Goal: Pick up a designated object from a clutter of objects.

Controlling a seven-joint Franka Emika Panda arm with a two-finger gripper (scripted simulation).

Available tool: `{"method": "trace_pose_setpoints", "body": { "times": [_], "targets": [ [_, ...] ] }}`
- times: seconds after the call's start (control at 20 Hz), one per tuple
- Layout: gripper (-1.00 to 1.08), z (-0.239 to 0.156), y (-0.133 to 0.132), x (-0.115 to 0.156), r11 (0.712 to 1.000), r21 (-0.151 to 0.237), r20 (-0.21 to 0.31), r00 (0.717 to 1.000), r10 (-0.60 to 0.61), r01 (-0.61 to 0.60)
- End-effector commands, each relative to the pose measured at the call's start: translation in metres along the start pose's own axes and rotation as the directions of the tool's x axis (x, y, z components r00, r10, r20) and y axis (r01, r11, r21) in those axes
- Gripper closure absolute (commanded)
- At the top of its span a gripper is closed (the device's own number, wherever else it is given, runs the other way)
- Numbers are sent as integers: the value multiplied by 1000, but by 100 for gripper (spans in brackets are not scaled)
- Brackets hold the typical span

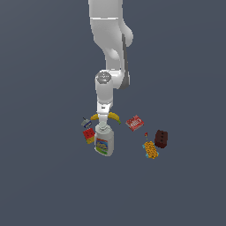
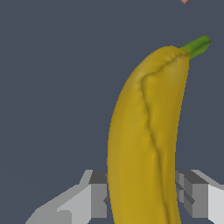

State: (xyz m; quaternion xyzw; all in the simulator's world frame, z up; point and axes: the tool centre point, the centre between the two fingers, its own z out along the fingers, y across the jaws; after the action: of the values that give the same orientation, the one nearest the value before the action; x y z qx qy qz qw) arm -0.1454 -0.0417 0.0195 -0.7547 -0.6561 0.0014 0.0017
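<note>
The banana (image 2: 144,131), yellow with a green stem, runs lengthwise through the wrist view. It lies between my two grey fingers (image 2: 98,194), and both pads press against its sides. In the exterior view the banana (image 1: 115,117) sits at the far side of the clutter. My gripper (image 1: 103,120) comes straight down onto its middle, so only its two ends show. The gripper (image 2: 142,197) is shut on the banana.
The white bottle (image 1: 104,143) lies just in front of the gripper. A red-yellow block (image 1: 89,135) and a small grey item (image 1: 86,122) lie at the exterior view's left. A red flat box (image 1: 134,122), a dark brown block (image 1: 161,138) and an orange studded brick (image 1: 151,150) lie at its right.
</note>
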Motion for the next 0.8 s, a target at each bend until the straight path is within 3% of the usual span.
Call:
{"method": "trace_pose_setpoints", "body": {
  "times": [0.0, 0.75],
  "targets": [
    [108, -4, 1, -2, 1000, -2, 0, 1000, 0, 0],
    [108, -78, 12, -35, 1000, -2, -1, 1000, 1, -1]
  ]
}}
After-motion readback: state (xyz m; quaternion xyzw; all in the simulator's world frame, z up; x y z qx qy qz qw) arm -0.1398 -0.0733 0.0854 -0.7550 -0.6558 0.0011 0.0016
